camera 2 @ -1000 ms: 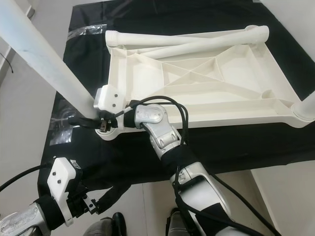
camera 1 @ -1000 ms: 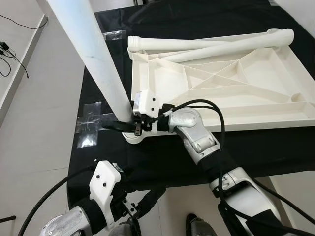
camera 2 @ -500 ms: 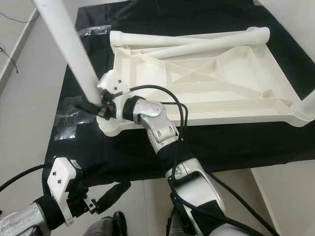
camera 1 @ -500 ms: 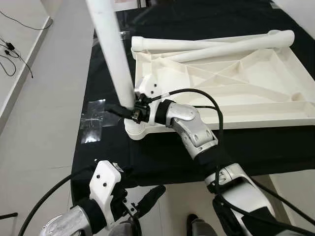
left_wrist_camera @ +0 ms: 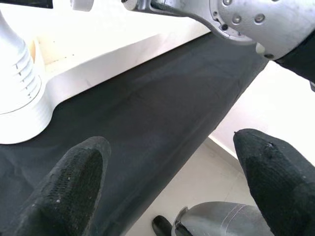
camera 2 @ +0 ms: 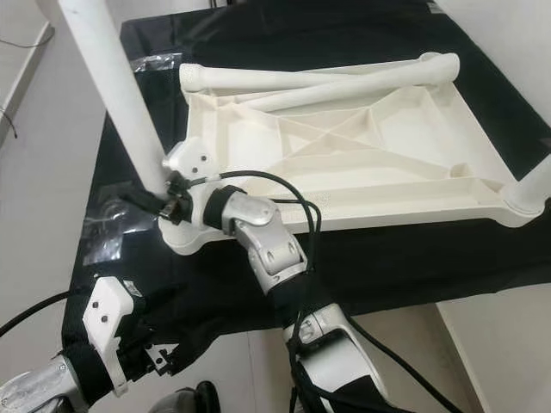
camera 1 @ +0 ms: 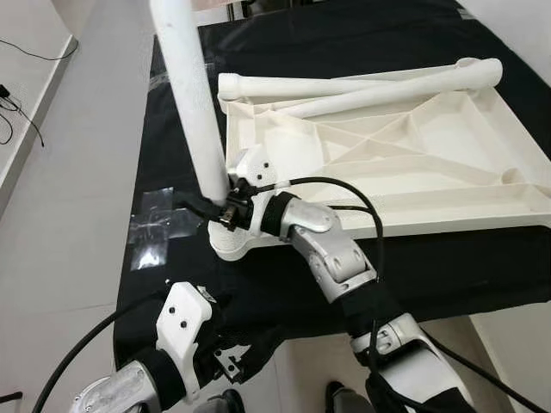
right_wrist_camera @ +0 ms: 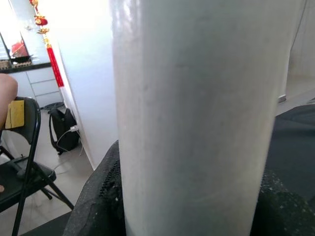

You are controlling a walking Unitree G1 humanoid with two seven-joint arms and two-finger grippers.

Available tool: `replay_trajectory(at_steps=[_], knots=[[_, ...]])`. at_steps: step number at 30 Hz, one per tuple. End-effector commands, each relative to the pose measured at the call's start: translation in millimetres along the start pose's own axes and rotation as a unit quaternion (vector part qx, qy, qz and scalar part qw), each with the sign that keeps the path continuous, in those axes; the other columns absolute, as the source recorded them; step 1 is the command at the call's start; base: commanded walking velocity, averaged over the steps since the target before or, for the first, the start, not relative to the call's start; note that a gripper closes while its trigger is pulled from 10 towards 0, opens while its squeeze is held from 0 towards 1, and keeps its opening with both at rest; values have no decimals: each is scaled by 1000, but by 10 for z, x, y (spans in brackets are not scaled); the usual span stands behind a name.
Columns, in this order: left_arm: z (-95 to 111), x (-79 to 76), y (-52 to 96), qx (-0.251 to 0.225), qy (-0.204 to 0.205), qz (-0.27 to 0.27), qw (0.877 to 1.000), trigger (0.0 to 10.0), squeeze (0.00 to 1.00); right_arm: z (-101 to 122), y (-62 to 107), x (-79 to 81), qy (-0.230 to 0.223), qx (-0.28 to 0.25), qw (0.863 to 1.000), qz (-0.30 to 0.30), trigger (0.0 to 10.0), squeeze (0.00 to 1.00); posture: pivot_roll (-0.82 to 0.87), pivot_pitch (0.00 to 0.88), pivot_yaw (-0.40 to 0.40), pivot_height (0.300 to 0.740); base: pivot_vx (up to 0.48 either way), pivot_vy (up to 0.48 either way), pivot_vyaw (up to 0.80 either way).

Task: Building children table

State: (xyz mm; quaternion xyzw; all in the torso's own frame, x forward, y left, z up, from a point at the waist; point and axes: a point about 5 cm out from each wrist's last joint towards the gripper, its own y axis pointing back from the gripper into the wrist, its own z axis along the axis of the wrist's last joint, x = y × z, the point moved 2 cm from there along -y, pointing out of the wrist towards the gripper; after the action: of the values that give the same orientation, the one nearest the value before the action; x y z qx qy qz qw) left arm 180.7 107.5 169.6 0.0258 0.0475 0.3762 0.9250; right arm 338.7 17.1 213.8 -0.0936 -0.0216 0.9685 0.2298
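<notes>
Table leg (camera 1: 191, 103): white plastic tube, standing close to upright, leaning slightly, its long axis running up and away from the fingers and out past the top of the head views. Its lower end is sitting at the corner socket (camera 1: 234, 243) of the upturned tabletop (camera 1: 413, 163); whether it is fully seated there cannot be told.

Right gripper (camera 1: 217, 208) is reaching across to that corner and clamping the leg low down, just above the socket. In the right wrist view the tube (right_wrist_camera: 197, 123) is sitting squarely between the two black fingers (right_wrist_camera: 101, 196), one pad on each side, both touching it. The right arm is clearly the nearer one and is doing the work.

Judgement: the coming move is turning on how the leg's axis lines up with the socket — the leg needs to be driven straight down along its own length, or twisted, and any lean risks it jamming at the rim.

Two more legs (camera 1: 362, 83) are lying flat, side by side, along the tabletop's far edge, well apart from the fingers.

Left gripper (left_wrist_camera: 167, 172) is hanging low by the near edge of the black-covered worktop (camera 1: 448, 267), fingers spread apart, holding nothing.

Strips of clear tape are stuck on the black cover just beyond the right fingers.
</notes>
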Motion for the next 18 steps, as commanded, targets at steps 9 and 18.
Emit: replay_trajectory(at_steps=[9, 18], knots=[[56, 164, 77, -10, -31, 52, 998, 10000, 0, -570, 194, 266, -41, 86, 995, -30, 10000, 0, 29, 277, 51, 740, 0, 0, 0], [440, 504, 214, -88, -40, 121, 988, 10000, 0, -558, 181, 260, 23, 101, 994, 20, 10000, 0, 38, 278, 52, 740, 0, 0, 0]])
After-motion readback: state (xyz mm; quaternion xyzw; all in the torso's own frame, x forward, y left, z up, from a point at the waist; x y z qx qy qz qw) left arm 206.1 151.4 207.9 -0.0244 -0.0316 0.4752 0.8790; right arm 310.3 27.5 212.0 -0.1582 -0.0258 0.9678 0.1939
